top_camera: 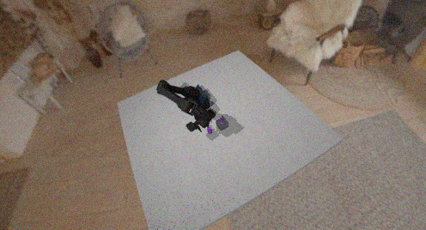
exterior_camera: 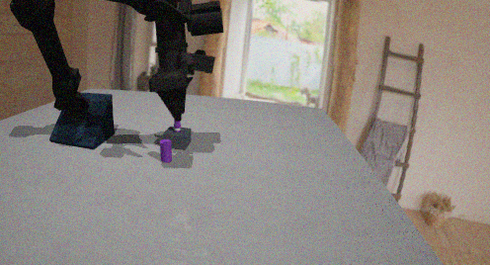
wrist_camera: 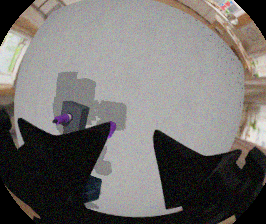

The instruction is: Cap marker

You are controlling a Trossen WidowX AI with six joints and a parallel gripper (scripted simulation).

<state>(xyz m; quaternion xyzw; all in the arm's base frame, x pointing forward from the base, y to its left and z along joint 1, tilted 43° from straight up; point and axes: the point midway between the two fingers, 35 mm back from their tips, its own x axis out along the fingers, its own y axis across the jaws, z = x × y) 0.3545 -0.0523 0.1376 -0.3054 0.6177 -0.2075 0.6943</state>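
The black parallel-jaw gripper (exterior_camera: 176, 113) hangs half-open and empty, nose down, on the near side of the purple marker (exterior_camera: 177, 125) standing in its dark square holder block (exterior_camera: 178, 136) on the pale grey table top (exterior_camera: 296, 196). The short purple cylindrical cap (exterior_camera: 166, 150) stands upright just beside the block, on its near side, untouched. Picking up the cap looks like the step in hand. I'd want the arm to shift toward the far side, centre the jaws over the cap, drop straight, and close gently so it doesn't tip.
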